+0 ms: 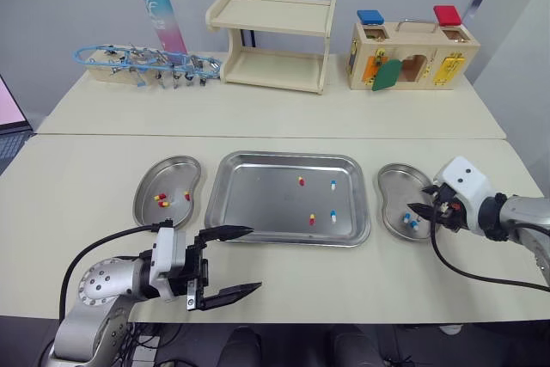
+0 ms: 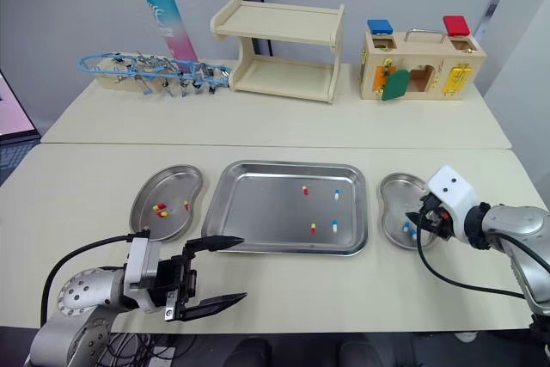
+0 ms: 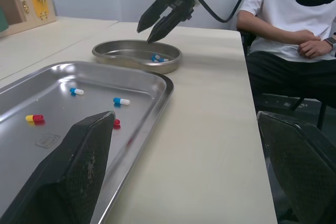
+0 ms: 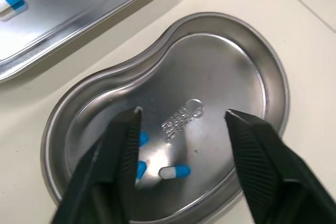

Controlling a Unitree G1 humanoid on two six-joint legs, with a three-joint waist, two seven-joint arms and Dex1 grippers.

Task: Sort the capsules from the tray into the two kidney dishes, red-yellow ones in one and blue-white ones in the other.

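Capsules [image 1: 302, 181]: four lie in the tray [image 1: 258, 199], two of each colour. My right gripper [image 1: 418, 198] hangs over the blue-white dish [image 1: 395, 178], jaws apart and empty; I judge a drop finished. Left gripper [image 1: 256, 257], jaws wide, sits beside the tray: red-yellow ones still to sort.

in the right wrist view the tray [image 4: 63, 3] runs off the picture's edge. a finger of the right end effector [image 4: 182, 112] half covers blue-white capsules [image 4: 143, 138] in the kidney dish [image 4: 226, 61]. in the left wrist view the seated person [image 3: 283, 19] is cut off at the shoulders.
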